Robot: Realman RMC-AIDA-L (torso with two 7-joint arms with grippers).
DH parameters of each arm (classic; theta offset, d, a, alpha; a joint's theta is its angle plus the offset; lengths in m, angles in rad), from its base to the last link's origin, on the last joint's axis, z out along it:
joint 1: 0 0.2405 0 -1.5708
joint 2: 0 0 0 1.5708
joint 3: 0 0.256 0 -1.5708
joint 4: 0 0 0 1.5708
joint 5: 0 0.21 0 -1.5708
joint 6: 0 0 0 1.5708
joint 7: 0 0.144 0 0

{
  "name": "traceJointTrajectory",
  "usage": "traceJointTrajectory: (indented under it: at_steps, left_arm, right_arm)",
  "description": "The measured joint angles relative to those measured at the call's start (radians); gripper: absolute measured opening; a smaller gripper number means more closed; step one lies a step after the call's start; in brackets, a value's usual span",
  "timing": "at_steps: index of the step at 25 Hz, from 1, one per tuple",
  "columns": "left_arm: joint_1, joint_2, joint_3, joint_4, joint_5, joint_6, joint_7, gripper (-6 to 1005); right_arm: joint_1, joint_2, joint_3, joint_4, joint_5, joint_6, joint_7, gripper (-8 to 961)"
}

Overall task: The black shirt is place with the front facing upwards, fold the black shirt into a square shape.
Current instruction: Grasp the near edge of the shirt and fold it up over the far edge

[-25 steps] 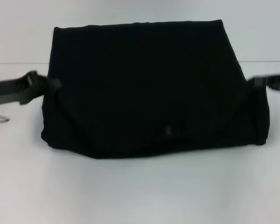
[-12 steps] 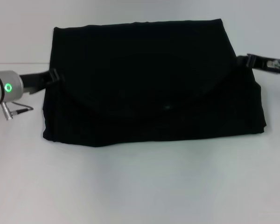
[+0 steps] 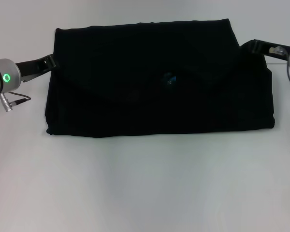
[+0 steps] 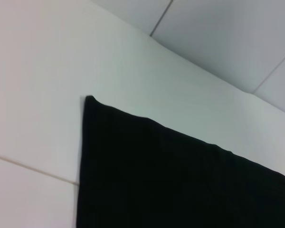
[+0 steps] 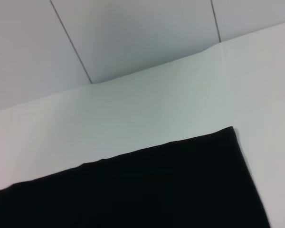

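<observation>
The black shirt [image 3: 159, 101] lies folded into a wide rectangle on the white table [image 3: 145, 193]. A flap is doubled back over it, and a small blue neck label [image 3: 169, 79] shows on that flap. My left gripper [image 3: 50, 62] is shut on the flap's left end at the shirt's left edge. At the right edge, my right gripper [image 3: 251, 46] pinches the flap's other end. The left wrist view shows one far corner of the black shirt [image 4: 180, 185]. Another corner of the black shirt [image 5: 147, 190] shows in the right wrist view. Neither wrist view shows fingers.
Bare white tabletop spreads in front of the shirt and on both sides. A grey panelled wall [image 5: 133, 38] rises behind the table's far edge. The left wrist carries a green light [image 3: 7, 78] and a cable plug [image 3: 7, 104].
Both grippers carried the shirt's near edge away from me. The raised flap is still held up at its ends, the near edge is straighter, and the blue label now shows farther back.
</observation>
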Motion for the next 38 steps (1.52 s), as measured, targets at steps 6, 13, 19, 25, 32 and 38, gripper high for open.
traceJointTrajectory:
  at_steps: [6, 13, 19, 25, 32, 38]
  left_arm:
    - [-0.004, -0.004, 0.012, 0.002, 0.003, -0.021, 0.000, 0]
    - [0.005, -0.016, 0.013, 0.040, -0.003, -0.025, 0.000, 0]
    - [0.003, -0.034, 0.027, 0.043, 0.004, -0.029, 0.005, 1]
    - [0.008, -0.043, 0.098, 0.053, 0.005, -0.030, 0.005, 26]
    - [0.012, -0.004, 0.116, 0.032, -0.010, 0.032, -0.071, 70]
    - [0.110, -0.014, 0.089, 0.140, -0.094, 0.180, -0.078, 224]
  right_arm:
    - [0.030, 0.013, -0.100, 0.031, 0.000, 0.112, -0.001, 187]
    - [0.051, 0.012, -0.115, 0.023, 0.003, 0.141, -0.001, 197]
    - [0.070, 0.014, -0.142, 0.054, -0.002, 0.162, -0.001, 206]
    - [0.071, 0.007, -0.178, 0.063, -0.003, 0.135, 0.006, 214]
    - [0.069, -0.007, -0.204, 0.041, -0.042, 0.096, 0.015, 224]
    - [-0.035, -0.011, -0.195, -0.143, -0.036, -0.089, 0.107, 297]
